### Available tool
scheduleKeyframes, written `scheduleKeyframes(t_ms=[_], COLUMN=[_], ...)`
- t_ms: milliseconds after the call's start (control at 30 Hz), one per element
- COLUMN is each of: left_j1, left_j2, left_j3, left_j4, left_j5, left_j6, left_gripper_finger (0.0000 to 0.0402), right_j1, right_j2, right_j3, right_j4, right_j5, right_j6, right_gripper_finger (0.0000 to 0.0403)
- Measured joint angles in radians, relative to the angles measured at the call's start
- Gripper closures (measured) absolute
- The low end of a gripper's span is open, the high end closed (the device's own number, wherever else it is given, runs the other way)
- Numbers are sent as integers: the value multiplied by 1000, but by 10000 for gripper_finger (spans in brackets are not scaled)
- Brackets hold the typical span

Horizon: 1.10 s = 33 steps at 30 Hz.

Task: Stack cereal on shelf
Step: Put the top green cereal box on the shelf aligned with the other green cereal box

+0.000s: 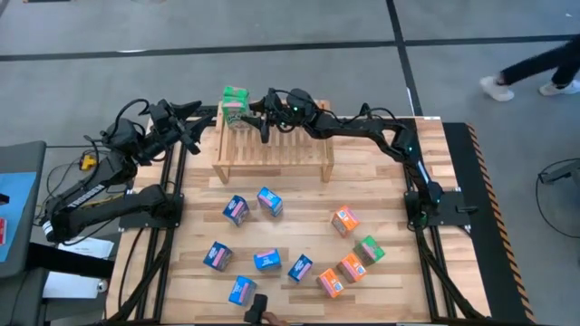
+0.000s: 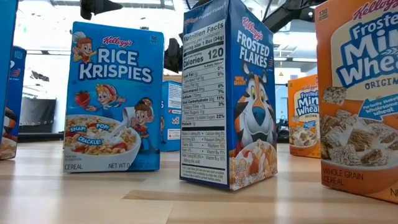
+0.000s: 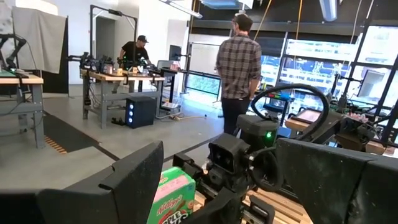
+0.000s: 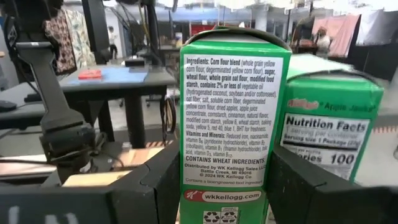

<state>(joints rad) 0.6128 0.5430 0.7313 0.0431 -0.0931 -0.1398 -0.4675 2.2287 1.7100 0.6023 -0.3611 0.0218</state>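
two green boxes stand at the far-left corner of the shelf [image 1: 272,149], side by side, and that corner is where everything turns. the right hand [image 1: 256,119] has reached across the rack from the right side of the counter [image 1: 299,222] and is closed on one green box [image 4: 233,118], held upright, its long axis vertical, the ingredients panel facing back along the arm. the fingers [image 4: 155,186] pinch it low on its two flanks at a middling width, so the box fills the gap between them. the second green box [image 4: 333,127] stands just beside it, close enough that i can't tell whether they touch.

from above the pair reads as one green block [image 1: 236,104] right at the shelf's edge, straight ahead of the right hand and touching it. the left hand [image 1: 186,127] hangs just off the shelf's left end, spread wide and empty, the green boxes between it and the other hand; it is near but has nothing.

i'd judge the coming move depends on the held box standing square on the slats, tight beside its neighbour, before the fingers let go; a nudge sideways could tip either one off the edge.

the rest of the cereal waits on the counter in front of the shelf: blue boxes [image 1: 237,210] toward the left, orange ones [image 1: 343,220] and a green one [image 1: 368,249] toward the right.
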Motion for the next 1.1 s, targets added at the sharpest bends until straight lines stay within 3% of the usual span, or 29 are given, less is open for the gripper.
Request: scheduleKeyframes(t_ms=[1100], left_j1=[0], left_j2=[0], left_j3=[0], left_j4=[0], left_j5=[-1], left_j6=[-3], left_gripper_finger=[100], right_j1=[2], right_j2=[3], right_j3=[0], right_j4=[-8], right_j5=[-4], right_j6=[-22], right_gripper_finger=[193])
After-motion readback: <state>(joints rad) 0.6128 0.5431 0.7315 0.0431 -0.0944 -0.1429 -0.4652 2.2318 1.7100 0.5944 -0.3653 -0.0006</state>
